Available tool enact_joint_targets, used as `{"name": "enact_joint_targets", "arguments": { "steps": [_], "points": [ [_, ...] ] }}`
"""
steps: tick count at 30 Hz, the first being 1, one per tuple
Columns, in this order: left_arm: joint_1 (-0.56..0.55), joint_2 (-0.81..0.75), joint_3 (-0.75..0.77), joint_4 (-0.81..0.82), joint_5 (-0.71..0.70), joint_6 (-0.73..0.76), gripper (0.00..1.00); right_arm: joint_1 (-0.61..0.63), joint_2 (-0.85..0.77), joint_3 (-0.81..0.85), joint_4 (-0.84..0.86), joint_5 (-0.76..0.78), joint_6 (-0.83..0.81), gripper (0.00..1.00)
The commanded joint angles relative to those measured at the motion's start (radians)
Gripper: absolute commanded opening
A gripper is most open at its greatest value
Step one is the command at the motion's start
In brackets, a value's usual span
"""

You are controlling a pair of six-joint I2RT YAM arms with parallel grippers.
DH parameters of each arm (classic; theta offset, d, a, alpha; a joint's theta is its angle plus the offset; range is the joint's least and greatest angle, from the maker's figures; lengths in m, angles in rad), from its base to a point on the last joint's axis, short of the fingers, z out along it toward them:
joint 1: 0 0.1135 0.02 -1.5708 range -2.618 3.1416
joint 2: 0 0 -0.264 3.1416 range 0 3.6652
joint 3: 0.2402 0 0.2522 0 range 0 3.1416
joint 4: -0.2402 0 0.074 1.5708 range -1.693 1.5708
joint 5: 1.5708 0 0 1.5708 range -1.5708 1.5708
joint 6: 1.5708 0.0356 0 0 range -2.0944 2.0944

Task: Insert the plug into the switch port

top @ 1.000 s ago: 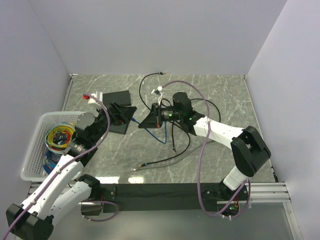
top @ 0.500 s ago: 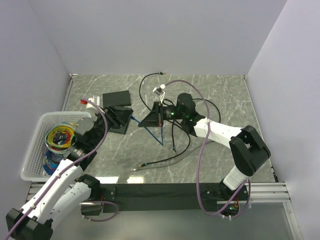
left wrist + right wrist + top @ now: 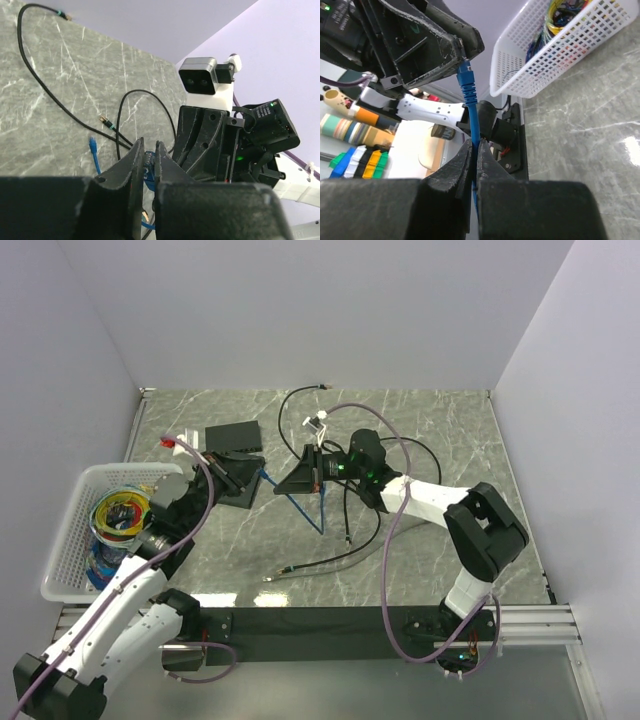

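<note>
Above the middle of the tabletop (image 3: 440, 430), the two grippers meet tip to tip. On the left gripper (image 3: 149, 152) the jaws are narrow and appear to nip the blue plug (image 3: 465, 75) at its head. The right gripper (image 3: 474, 150) pinches the blue cable (image 3: 474, 122) just behind the plug, probably to steady it or to pass it across. The switch (image 3: 236, 433) lies flat on the tabletop just beyond the left gripper. Its ports cannot be made out, and the plug is not yet inserted.

Mid-table is tight: the left gripper (image 3: 149, 159), pinching the plug (image 3: 466, 75), sits nose to nose with the right gripper (image 3: 473, 152), which is clamped on the blue cable (image 3: 475, 125). The switch (image 3: 236, 434) crowds in behind, black cables (image 3: 322, 562) sprawl nearby, and the basket (image 3: 70, 540) walls the left edge. The open lanes are the bare table (image 3: 450, 440) far right and front left.
</note>
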Motion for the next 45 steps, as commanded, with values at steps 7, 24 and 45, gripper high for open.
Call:
{"name": "enact_joint_targets", "arguments": {
  "steps": [7,24,45],
  "points": [
    [0.001,0.05,0.184,-0.291,-0.09,-0.071,0.01,0.046,-0.168,0.141,-0.647,0.45,-0.517,0.73],
    [0.001,0.104,0.132,-0.364,-0.065,-0.249,0.01,0.201,-0.187,0.227,-0.787,0.717,-0.719,0.61],
    [0.0,0.103,0.059,-0.309,-0.044,-0.267,0.01,0.275,-0.067,0.292,-0.807,0.753,-0.736,0.3]
  ]
}}
